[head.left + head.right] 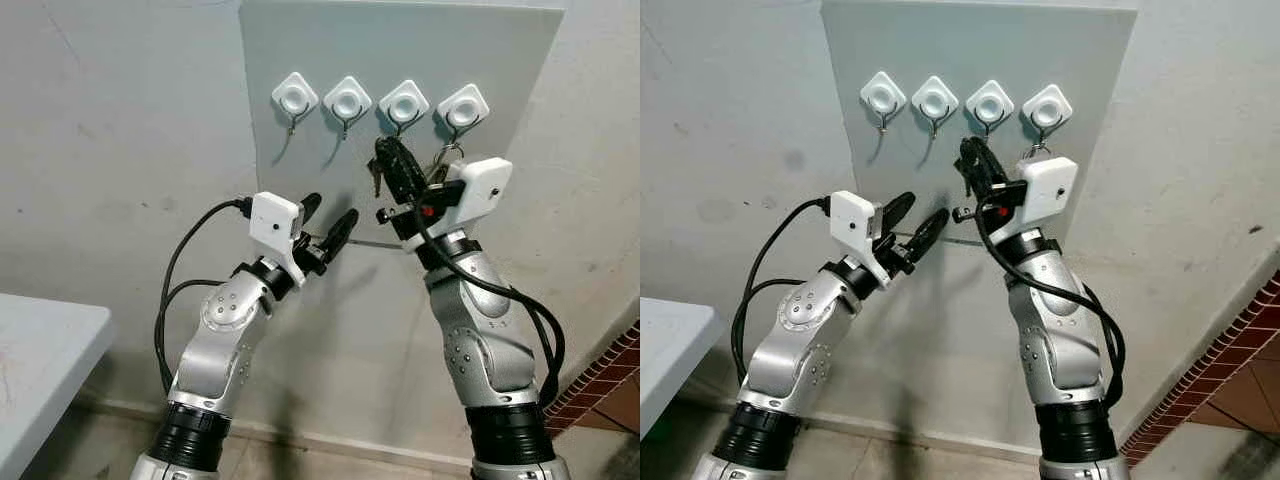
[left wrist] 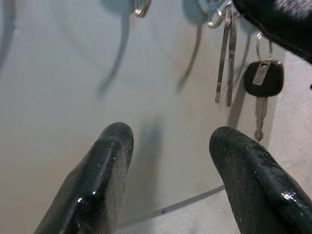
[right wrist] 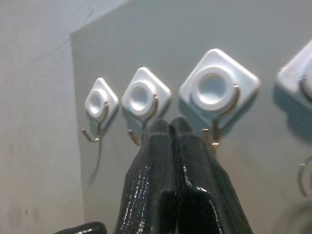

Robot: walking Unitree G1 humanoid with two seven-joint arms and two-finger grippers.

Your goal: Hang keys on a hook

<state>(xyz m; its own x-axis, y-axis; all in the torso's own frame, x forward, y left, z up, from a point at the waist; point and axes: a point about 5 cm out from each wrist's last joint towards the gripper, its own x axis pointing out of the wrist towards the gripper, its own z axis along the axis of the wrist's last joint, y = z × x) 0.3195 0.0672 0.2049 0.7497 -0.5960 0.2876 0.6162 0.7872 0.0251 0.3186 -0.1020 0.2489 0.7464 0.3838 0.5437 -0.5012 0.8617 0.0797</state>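
A grey board [image 1: 300,40] on the wall carries four white hooks [image 1: 347,100]. Below them the left gripper [image 1: 327,220] hovers, fingers spread wide and empty. The right gripper [image 1: 393,160] – fingers pressed together – sits at the third hook [image 1: 404,104]. The keys [image 2: 263,83] dangle beside it; no readable writing.

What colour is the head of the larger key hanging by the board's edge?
Black, with a silver blade; the car key shows best in the left wrist view.

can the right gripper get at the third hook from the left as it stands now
Probably yes. The right gripper, fingers pressed shut, sits just below the third hook though keys hang close beside it.
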